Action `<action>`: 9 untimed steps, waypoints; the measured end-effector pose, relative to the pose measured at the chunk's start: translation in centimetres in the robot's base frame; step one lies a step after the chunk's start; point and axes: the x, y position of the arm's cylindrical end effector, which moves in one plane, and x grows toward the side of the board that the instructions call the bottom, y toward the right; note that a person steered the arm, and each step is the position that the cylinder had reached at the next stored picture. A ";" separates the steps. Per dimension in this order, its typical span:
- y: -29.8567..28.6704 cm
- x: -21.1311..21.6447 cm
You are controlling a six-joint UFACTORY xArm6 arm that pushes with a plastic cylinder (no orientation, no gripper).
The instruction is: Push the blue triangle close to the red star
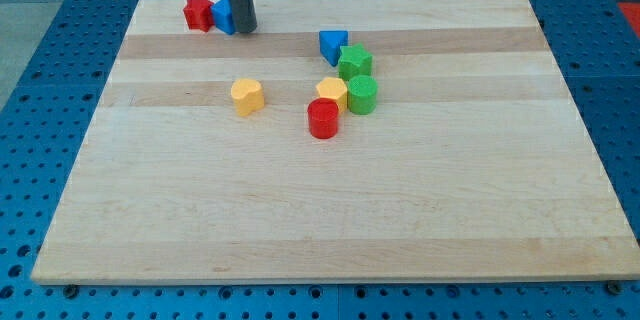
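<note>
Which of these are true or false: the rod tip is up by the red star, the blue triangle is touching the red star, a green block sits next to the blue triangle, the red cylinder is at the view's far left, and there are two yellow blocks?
1. My tip is near the red star: true, at the view's top left, with a partly hidden blue block between them.
2. The blue triangle touches the red star: false, it lies well to the view's right.
3. A green block adjoins the blue triangle: true.
4. The red cylinder is at the far left: false, it is near the centre.
5. Two yellow blocks: true, one alone, one in the cluster.
</note>
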 end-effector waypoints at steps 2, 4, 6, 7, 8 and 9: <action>-0.2 0.0; 12.2 0.0; 20.4 4.5; 20.3 5.7; 18.1 5.7; 15.0 5.7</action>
